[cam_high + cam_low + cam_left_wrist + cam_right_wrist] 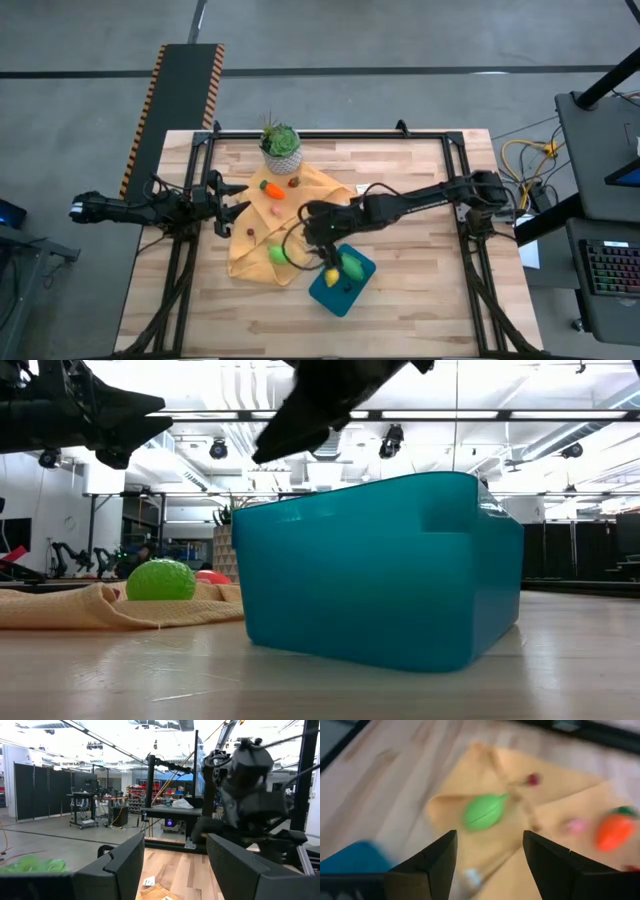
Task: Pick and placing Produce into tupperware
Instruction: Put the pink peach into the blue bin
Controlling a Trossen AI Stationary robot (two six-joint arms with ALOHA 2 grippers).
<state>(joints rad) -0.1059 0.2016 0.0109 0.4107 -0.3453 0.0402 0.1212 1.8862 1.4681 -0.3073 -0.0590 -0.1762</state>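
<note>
**Right end effector open above the cloth, three pieces already in the tupperware**

The right end effector [312, 222] hangs over the mustard-yellow cloth [262, 262] near the middle of the tabletop [420, 300], its arm reaching in from the right edge. Its two fingers stand well apart and hold nothing. In the right wrist view a green oval piece [484, 811] lies on the cloth ahead of the parted fingers; an orange carrot [613, 830], a pale pink piece [576, 825] and a small dark red one [533, 779] lie farther off on the same cloth.

The teal-blue tupperware [325, 293] sits on the bare wood just beside the cloth's corner. Inside it are a yellow piece [332, 277] and a green piece [352, 267], close together, possibly touching, and a small dark one. In the low view only its wall [380, 575] shows, with a green piece [160, 580] on the cloth beside it.

The left end effector [232, 197] waits at the left edge of the tabletop, raised, fingers spread and empty. A potted green plant [281, 146] stands at the cloth's far edge.
</note>
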